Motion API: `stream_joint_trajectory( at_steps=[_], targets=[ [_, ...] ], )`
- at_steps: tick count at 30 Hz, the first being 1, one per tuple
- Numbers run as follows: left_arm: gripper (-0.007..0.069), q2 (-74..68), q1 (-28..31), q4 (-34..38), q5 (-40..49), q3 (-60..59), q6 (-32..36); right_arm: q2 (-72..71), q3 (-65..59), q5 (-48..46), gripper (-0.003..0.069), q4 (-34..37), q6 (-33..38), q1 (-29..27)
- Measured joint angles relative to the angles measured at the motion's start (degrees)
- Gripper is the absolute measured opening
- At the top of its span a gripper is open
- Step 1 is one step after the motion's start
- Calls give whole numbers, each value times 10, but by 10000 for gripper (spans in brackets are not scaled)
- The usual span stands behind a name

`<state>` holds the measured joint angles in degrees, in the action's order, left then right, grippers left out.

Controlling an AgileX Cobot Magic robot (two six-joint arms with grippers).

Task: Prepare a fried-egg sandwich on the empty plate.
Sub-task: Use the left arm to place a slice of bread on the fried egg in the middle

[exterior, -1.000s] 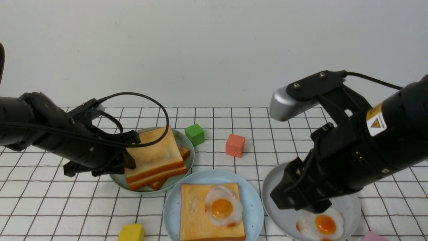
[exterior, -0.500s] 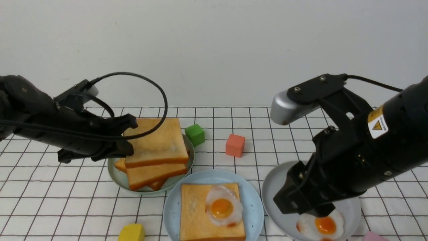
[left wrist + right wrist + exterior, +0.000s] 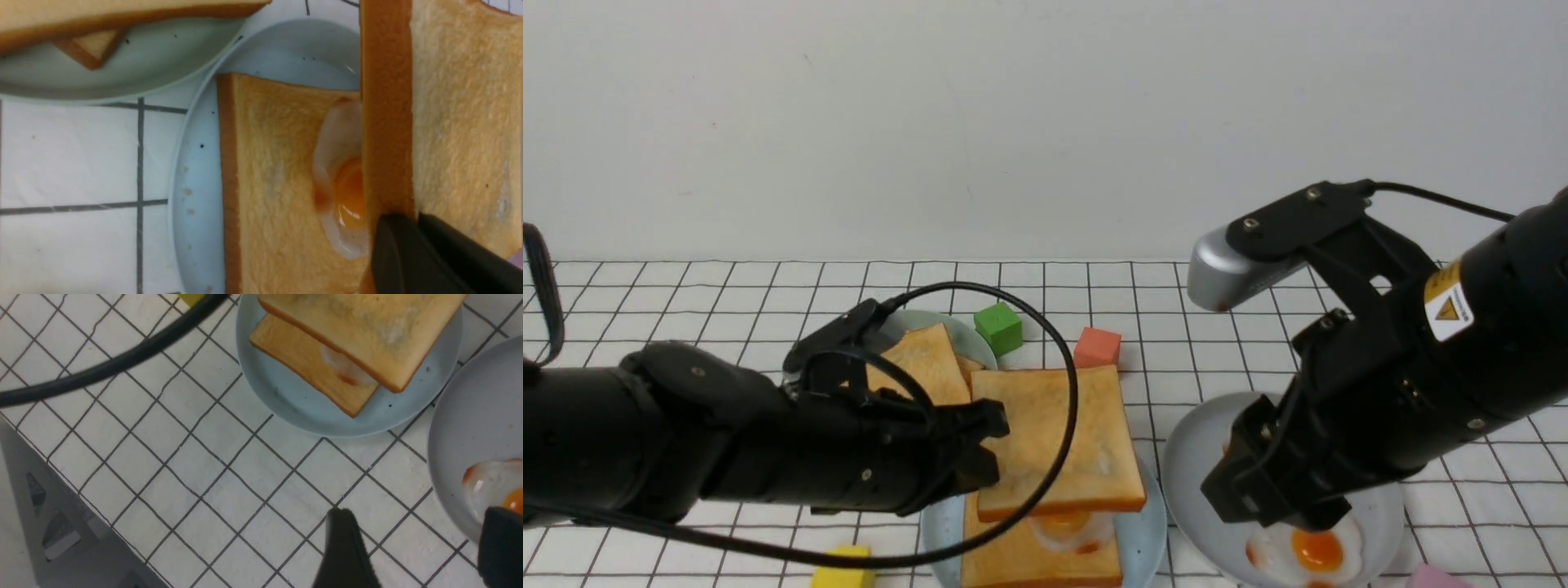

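Note:
My left gripper [image 3: 992,449] is shut on the edge of a toast slice [image 3: 1058,441] and holds it level just above the pale blue plate [image 3: 1139,531]. On that plate lies another toast slice [image 3: 1021,559] with a fried egg [image 3: 1070,529] on it, partly hidden under the held slice. The left wrist view shows the held slice [image 3: 457,122] over the egg [image 3: 343,179] and lower toast [image 3: 269,171]. My right gripper [image 3: 1278,510] is open and empty, over the grey plate [image 3: 1201,457]. The right wrist view shows both slices [image 3: 367,330] on the blue plate [image 3: 286,396].
A grey-green plate [image 3: 976,339] behind the left arm holds more toast slices [image 3: 923,363]. The grey plate holds a second fried egg [image 3: 1307,551]. A green block [image 3: 999,327], a red block [image 3: 1097,347] and a yellow block [image 3: 845,572] lie on the checked cloth.
My left gripper has lifted one toast slice off the pile and carried it right and toward me, to above the egg on the blue plate. The right arm has barely moved.

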<state>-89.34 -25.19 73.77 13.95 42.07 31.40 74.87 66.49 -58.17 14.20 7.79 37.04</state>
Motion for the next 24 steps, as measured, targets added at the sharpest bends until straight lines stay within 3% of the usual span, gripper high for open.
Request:
stream_joint_trajectory(
  at_steps=[14, 20, 24],
  targets=[
    [17, -40, 0, 8, 0, 0, 8, 0, 0, -12, 444, -5, 0, 0],
    [141, -39, 0, 2, 28, -1, 8, 0, 0, -12, 437, -22, -12, 0],
    [292, -25, 0, -23, 40, -1, 5, 0, 0, 1, 378, -36, -33, 0]
  ],
)
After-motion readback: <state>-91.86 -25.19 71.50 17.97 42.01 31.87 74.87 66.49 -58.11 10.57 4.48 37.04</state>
